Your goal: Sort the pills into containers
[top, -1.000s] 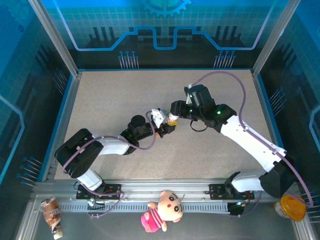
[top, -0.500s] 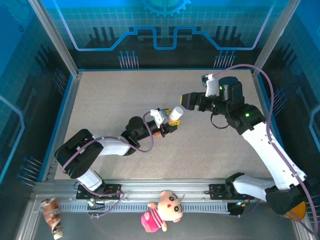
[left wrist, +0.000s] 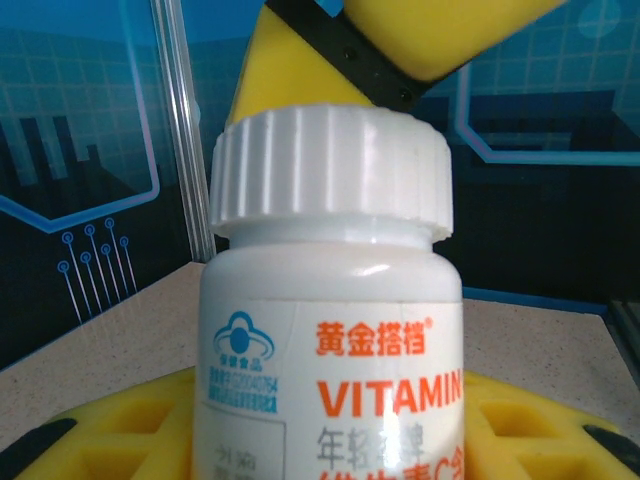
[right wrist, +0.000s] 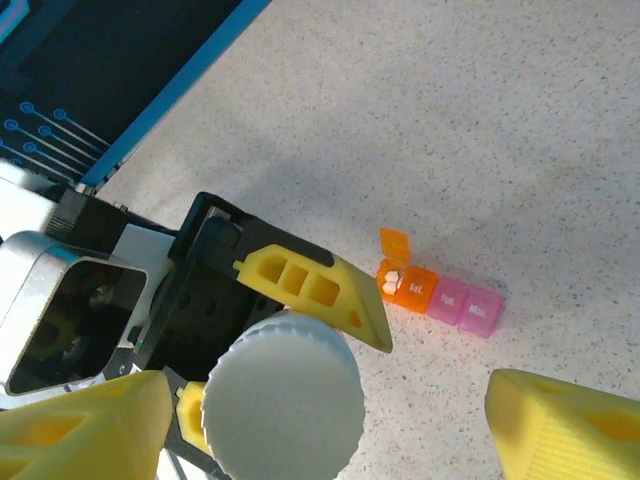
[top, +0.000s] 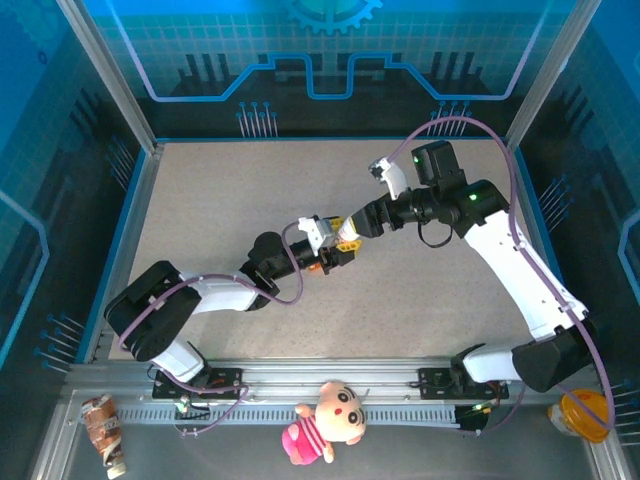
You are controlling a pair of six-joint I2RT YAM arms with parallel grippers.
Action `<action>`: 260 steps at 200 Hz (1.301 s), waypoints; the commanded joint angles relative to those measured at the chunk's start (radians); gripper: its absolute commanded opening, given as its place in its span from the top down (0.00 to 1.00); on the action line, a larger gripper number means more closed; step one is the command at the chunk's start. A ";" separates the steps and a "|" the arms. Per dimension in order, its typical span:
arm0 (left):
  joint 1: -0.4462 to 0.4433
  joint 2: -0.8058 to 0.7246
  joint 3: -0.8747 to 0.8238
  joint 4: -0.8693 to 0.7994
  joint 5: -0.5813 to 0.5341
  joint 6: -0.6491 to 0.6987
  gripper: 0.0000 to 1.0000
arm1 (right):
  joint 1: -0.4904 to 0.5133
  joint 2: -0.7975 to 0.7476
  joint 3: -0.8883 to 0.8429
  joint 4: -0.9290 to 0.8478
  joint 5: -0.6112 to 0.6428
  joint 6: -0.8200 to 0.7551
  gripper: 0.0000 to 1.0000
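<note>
Holding the bottle (left wrist: 330, 380), my left gripper (top: 335, 252) pinches its smooth, rigid body. My right gripper (right wrist: 320, 430) stands spread around the ribbed cap (right wrist: 283, 395), which I judge the best purchase. The containers (right wrist: 438, 295) lie on the table (right wrist: 520, 120) below, probably light and easily nudged.

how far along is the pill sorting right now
Late stage. Done: the orange compartment of the containers has its lid flipped open. In hand: the left end effector grips the vitamin bottle, its cap still on, and the right end effector is open around that cap. Left: tighten the cap, put the bottle down and shut the orange lid.
</note>
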 commanded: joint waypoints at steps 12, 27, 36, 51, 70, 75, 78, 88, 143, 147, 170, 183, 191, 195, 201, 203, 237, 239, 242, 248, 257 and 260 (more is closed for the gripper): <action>-0.003 -0.028 0.024 0.027 0.024 -0.011 1.00 | 0.027 0.018 0.028 -0.054 -0.039 -0.049 0.20; -0.004 -0.029 0.024 0.027 0.023 -0.011 1.00 | 0.032 0.020 0.022 -0.051 -0.036 -0.049 0.21; -0.003 -0.028 0.022 0.027 0.023 -0.009 1.00 | 0.031 0.020 0.018 -0.048 -0.036 -0.048 0.23; -0.003 -0.027 0.022 0.026 0.024 -0.009 1.00 | 0.033 0.022 0.015 -0.044 -0.035 -0.043 0.29; -0.005 -0.028 0.022 0.029 0.024 -0.009 1.00 | 0.032 0.026 0.014 -0.037 -0.032 -0.032 0.42; -0.004 -0.028 0.022 0.028 0.024 -0.009 1.00 | 0.033 0.028 0.014 -0.036 -0.031 -0.028 0.46; -0.004 -0.028 0.022 0.027 0.024 -0.009 1.00 | 0.032 0.029 0.014 -0.035 -0.033 -0.025 0.49; -0.004 -0.027 0.024 0.028 0.024 -0.009 1.00 | 0.034 0.032 0.013 -0.031 -0.037 -0.014 0.56; -0.003 -0.031 0.031 0.010 0.011 0.003 1.00 | 0.103 0.012 -0.105 0.121 0.173 0.353 0.72; -0.005 -0.031 0.033 0.007 0.009 0.004 1.00 | 0.113 0.008 -0.119 0.135 0.202 0.398 0.72; -0.003 -0.023 0.039 0.000 0.004 0.007 1.00 | 0.206 -0.020 -0.204 0.262 0.371 0.611 0.72; -0.004 -0.020 0.039 -0.001 0.001 0.007 1.00 | 0.250 -0.024 -0.227 0.316 0.435 0.687 0.71; -0.004 -0.019 0.039 -0.001 0.000 0.009 1.00 | 0.269 -0.026 -0.234 0.341 0.463 0.714 0.71; -0.004 -0.020 0.039 -0.003 -0.002 0.009 1.00 | 0.274 -0.026 -0.235 0.353 0.472 0.724 0.71; -0.003 -0.020 0.039 -0.004 -0.004 0.009 1.00 | 0.277 -0.025 -0.236 0.362 0.474 0.734 0.70; -0.004 -0.019 0.038 -0.004 -0.005 0.009 1.00 | 0.276 -0.026 -0.234 0.364 0.473 0.734 0.70; -0.004 -0.015 0.030 -0.004 -0.014 0.017 1.00 | 0.214 -0.078 -0.190 0.331 0.430 0.636 0.48; -0.005 -0.015 0.031 -0.002 -0.013 0.018 1.00 | 0.206 -0.085 -0.189 0.329 0.423 0.629 0.46; -0.004 -0.013 0.031 -0.002 -0.013 0.017 1.00 | 0.196 -0.093 -0.187 0.326 0.410 0.618 0.43; -0.004 -0.013 0.030 0.001 -0.013 0.015 1.00 | 0.173 -0.114 -0.188 0.325 0.378 0.587 0.38; -0.004 -0.011 0.028 0.006 -0.012 0.010 1.00 | 0.137 -0.144 -0.187 0.320 0.303 0.535 0.32; -0.004 -0.012 0.028 0.007 -0.010 0.009 1.00 | 0.123 -0.151 -0.184 0.314 0.276 0.519 0.31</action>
